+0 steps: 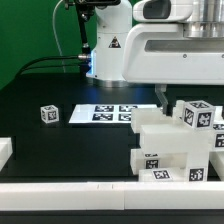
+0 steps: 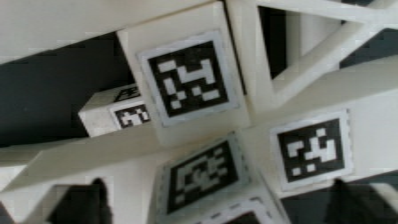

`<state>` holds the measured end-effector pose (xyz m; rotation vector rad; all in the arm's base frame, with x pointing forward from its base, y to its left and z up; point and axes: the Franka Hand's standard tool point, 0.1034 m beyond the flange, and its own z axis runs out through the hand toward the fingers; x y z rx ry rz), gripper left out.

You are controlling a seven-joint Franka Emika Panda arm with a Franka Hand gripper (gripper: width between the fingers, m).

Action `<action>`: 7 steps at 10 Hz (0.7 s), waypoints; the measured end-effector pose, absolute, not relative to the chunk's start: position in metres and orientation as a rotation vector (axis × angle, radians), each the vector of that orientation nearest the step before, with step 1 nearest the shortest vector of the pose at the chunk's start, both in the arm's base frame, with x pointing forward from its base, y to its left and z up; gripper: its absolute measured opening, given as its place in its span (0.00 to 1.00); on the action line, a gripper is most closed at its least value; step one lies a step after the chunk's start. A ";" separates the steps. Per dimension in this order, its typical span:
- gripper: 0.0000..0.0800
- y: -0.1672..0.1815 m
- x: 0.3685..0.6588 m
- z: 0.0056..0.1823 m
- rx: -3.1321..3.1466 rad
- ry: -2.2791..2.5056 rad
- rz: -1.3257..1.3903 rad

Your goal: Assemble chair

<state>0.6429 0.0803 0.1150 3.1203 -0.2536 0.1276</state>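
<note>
Fingers (image 2: 75,205): spread wide, dark tips to either side of a tagged block face (image 2: 205,178). I cannot tell whether the pads touch it. Nothing looks lifted.

Just beyond the tips:
- More tagged faces crowd in close.
- An X-braced panel (image 2: 311,60) stands behind them.
- About six tags counted in the wrist view.
- My guess is that the fingers are wide because these blocks are chunky and need full clearance.

Arm (image 1: 170,40): hangs over the chair-part pile (image 1: 180,140), which is bunched on the desk (image 1: 60,140) at the exterior view's right. The parts touch or stack, and I cannot separate them into an exact count. At least three tags show. Keeping them bunched probably keeps them within easy reach.

Further out:
- One lone tagged block (image 1: 50,114) sits well apart toward the exterior view's left, untouched.
- One marker board (image 1: 105,114) lies flat between that block and the pile.
- Two plain edge blocks are visible. A long one (image 1: 60,190) runs along the near desk edge, and a short one (image 1: 5,150) sits at the left, likely as stops.

The chair is not yet recognisable as a chair.
</note>
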 end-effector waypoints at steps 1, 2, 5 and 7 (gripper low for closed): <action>0.57 0.080 0.643 0.115 3.118 -0.309 0.128; 0.35 0.080 0.643 0.115 3.107 -0.427 0.128; 0.35 0.081 0.643 0.115 3.043 -0.810 0.127; 0.35 0.081 0.643 0.115 2.985 -1.023 0.126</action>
